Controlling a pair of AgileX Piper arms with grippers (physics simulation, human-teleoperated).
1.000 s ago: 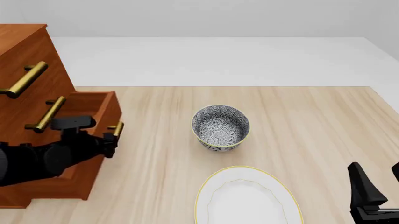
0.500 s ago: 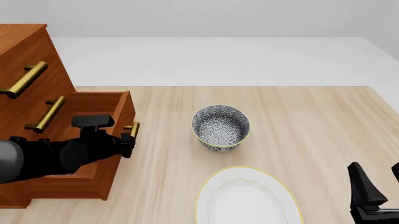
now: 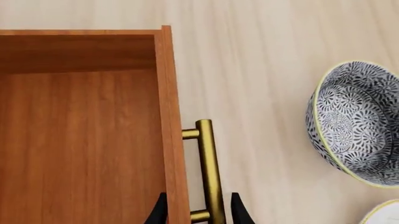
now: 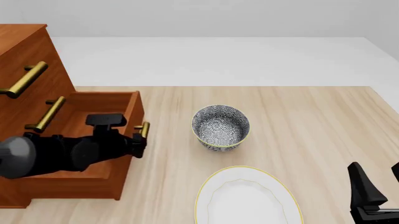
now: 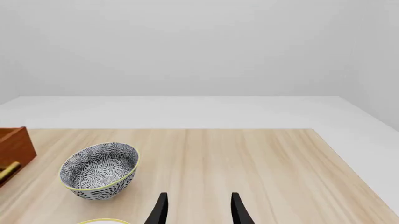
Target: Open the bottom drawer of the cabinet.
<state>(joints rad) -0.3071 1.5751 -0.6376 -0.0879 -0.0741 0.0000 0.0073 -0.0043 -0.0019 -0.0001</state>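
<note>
We see the cabinet (image 4: 28, 56) and its bottom drawer (image 3: 81, 140) in smooth reddish-brown wood with satin brass bar handles (image 3: 210, 170), a pale matt wood-grain table (image 4: 299, 121), a glossy patterned ceramic bowl (image 4: 221, 127), a glossy white plate (image 4: 248, 198) with a yellow rim, and matt black gripper fingers (image 3: 240, 212).

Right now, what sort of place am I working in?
Likely a simulated tabletop test scene, not a real room: a bare wooden table, blank grey backdrop, and only a cabinet, bowl and plate.
</note>
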